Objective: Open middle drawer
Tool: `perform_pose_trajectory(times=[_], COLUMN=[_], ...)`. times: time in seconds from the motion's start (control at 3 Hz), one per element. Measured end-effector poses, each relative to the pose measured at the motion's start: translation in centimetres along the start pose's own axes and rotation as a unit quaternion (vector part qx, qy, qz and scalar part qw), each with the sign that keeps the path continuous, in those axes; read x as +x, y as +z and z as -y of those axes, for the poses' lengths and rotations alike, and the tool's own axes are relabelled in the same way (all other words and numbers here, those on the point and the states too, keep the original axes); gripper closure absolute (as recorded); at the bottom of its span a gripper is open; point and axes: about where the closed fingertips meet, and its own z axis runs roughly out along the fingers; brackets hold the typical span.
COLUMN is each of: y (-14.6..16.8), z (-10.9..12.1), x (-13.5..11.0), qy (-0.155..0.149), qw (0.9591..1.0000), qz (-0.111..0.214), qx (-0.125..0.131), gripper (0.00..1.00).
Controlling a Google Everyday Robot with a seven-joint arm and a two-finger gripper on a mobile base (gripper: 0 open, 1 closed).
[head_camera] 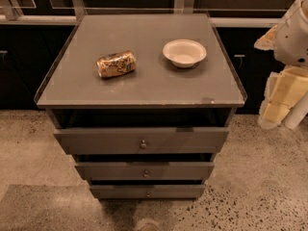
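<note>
A grey cabinet [144,93] with three grey drawers stands in the middle of the camera view. The middle drawer [106,171] has a flat front and one small round metal knob [146,173]. It sits between the widest top drawer [96,139] and the narrowest bottom drawer [120,191]. Dark gaps show above each drawer front. My gripper [281,97], white with pale yellow parts, hangs at the right edge of the view, level with the cabinet top and well to the right of the drawers. It touches nothing.
A crushed drink can [116,64] lies on its side on the cabinet top, left of a white bowl [184,52]. Dark cabinets and a rail [38,19] run behind. Speckled floor [260,177] surrounds the cabinet.
</note>
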Motion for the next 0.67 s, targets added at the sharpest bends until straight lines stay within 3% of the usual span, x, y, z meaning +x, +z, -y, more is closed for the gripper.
perform_pose_trajectory(times=[0.67], y=[0.34], z=[-0.68], x=[0.3], qy=[0.002], qw=[0.9999], qz=[0.012], qx=[0.007], gripper=[0.0])
